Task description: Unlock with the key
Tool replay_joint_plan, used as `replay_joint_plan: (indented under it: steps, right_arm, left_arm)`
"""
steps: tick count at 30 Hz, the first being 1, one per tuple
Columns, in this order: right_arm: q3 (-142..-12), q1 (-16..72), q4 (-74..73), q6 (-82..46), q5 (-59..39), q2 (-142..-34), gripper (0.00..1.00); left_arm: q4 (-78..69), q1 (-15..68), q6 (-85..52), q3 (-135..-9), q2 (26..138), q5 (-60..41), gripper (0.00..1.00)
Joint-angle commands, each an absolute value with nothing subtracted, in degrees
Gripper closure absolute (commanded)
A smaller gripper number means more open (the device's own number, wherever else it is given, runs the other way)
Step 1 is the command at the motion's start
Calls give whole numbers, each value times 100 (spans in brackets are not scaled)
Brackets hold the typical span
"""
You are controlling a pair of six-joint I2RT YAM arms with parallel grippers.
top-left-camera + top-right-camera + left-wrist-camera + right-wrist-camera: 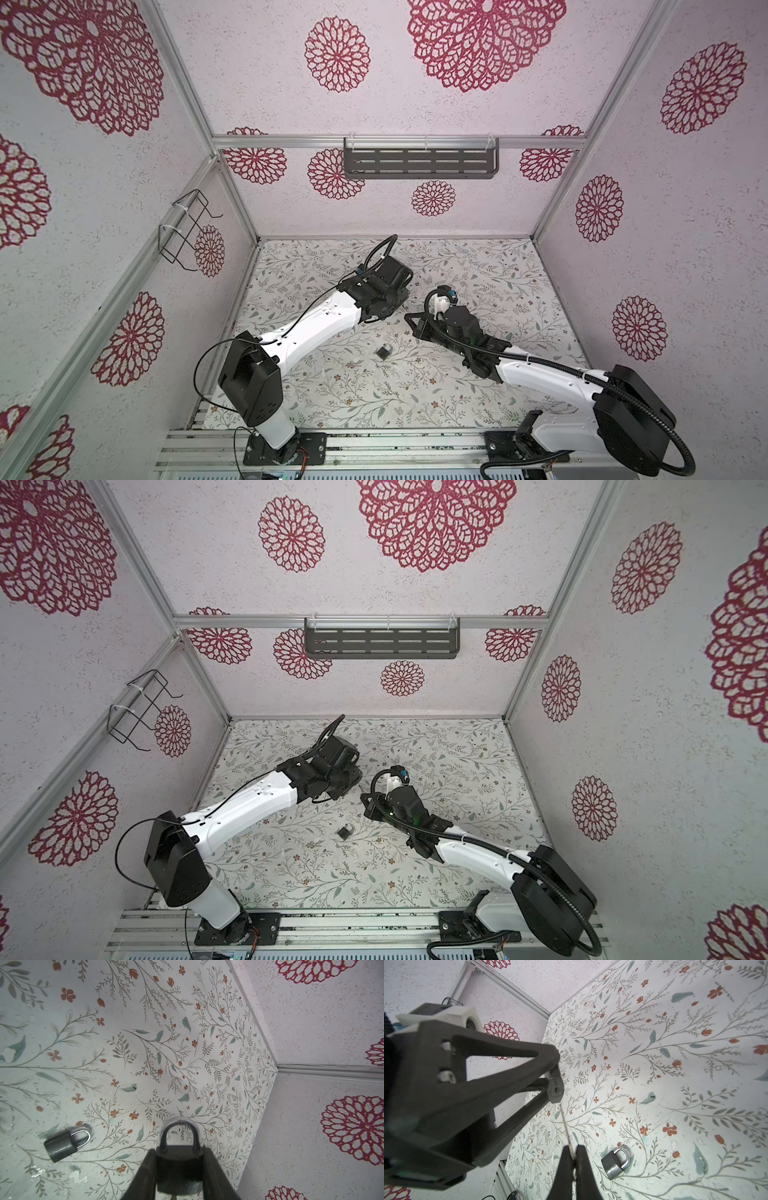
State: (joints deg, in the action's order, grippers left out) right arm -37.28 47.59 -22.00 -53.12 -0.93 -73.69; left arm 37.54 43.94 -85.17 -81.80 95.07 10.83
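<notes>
While the left gripper (178,1150) is clamping the held padlock (178,1165) by its body, the right gripper (573,1148) at its 3 o'clock is pinching the key (565,1126), jaws closed tight on it. In the right wrist view the key tip is sitting just beside the held padlock's keyhole end; whether it is touching cannot be told. In both top views a spare padlock (383,352) (345,832) is lying flat on the floral table (498,291) at about 7 o'clock from both grippers, apart from them

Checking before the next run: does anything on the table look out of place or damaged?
A spare padlock lies on its side on the table, while the left fingers grip a second padlock. Beside the spare, the table's printed cover is chipped to white patches.
</notes>
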Motion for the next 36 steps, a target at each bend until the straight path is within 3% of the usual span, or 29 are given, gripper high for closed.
replay_joint_plan:
  steps: [1, 36]
  right_arm:
    - [-3951, 4781, -2230, -5086, 171, -7175, 100]
    - [-4077, 4544, -2283, -5058, 20, -7142, 100]
  left_arm:
    - [3569, 4457, -8560, -8200, 9369, 1167, 100]
    - [3497, 4575, -8534, -8234, 9501, 1125, 100]
